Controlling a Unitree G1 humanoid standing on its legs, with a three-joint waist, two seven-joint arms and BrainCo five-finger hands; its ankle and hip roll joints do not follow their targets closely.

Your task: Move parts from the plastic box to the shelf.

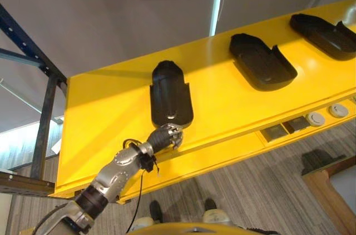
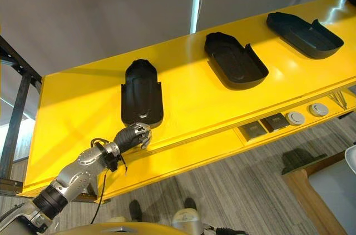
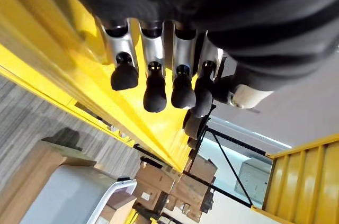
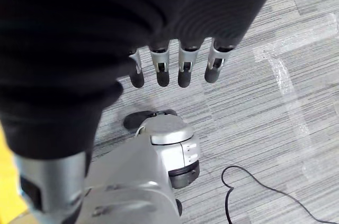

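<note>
The yellow shelf (image 1: 111, 113) carries at least four black parts in a row. The nearest part (image 1: 171, 93), a long tray-like shell with a rounded far end, lies flat on the shelf top with its near end close to the shelf's front edge. The second part (image 1: 261, 60) sits farther along the shelf from it, well apart, and the third and fourth parts lie beyond that one, toward the shelf's far end.

The left hand (image 1: 167, 135) is raised to the shelf's front edge, just below the near end of the nearest part. From the head views its fingers look bent toward the shelf edge, and whether they touch the part cannot be told. In the left wrist view the left hand's fingers (image 3: 154, 81) are curled shut in a row beside one another, with nothing between them and the thumb; the yellow shelf runs past them.

The right hand (image 4: 169, 70) shows in its own wrist view, hanging over the grey striped floor (image 4: 275, 107), away from the shelf. Its fingers are short, loosely bent and side by side, and they hold nothing.

Below the shelf's front edge, past the second part, a lower yellow ledge holds two round white discs (image 1: 327, 114) and two dark square pieces (image 1: 286, 128).
</note>
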